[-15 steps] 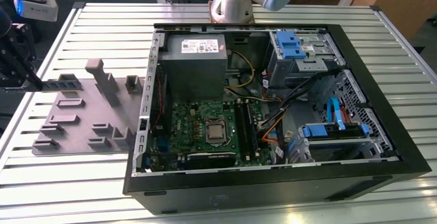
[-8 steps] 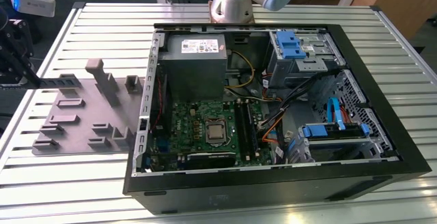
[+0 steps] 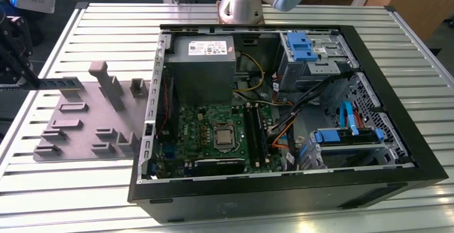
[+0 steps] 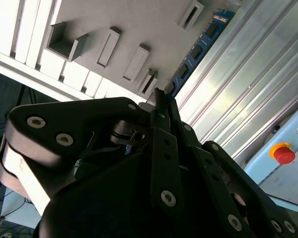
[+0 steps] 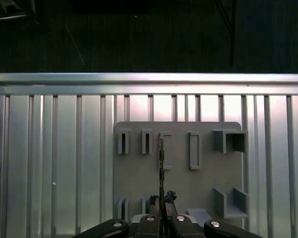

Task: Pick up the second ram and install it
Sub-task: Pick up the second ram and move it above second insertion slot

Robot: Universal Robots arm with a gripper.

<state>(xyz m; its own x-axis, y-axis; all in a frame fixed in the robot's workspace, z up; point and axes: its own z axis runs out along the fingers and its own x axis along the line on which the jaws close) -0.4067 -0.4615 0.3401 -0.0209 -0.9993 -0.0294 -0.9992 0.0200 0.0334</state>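
My gripper (image 4: 161, 96) is shut on the second ram (image 4: 198, 47), a narrow blue board with black chips that sticks out past the fingertips. In the first wrist view the ram (image 5: 161, 158) shows edge-on as a thin dark line running out from the gripper (image 5: 161, 201), over the grey fixture plate (image 5: 203, 188). The exterior view places the black gripper (image 3: 20, 76) at its far left, beyond the left end of the fixture plate (image 3: 78, 121) and well away from the open computer case (image 3: 397, 137). The long black memory slots (image 3: 255, 132) lie on the green motherboard (image 3: 199, 132) inside the case.
The plate carries several upright grey holders (image 3: 106, 84) and slotted blocks (image 5: 194, 148). Inside the case are a grey power supply (image 3: 202, 63), blue-clipped drive bays (image 3: 305, 47) and loose cables (image 3: 298, 110). The slatted metal table (image 3: 106, 20) ends just past the plate. A red stop button (image 4: 284, 152) stands off the table.
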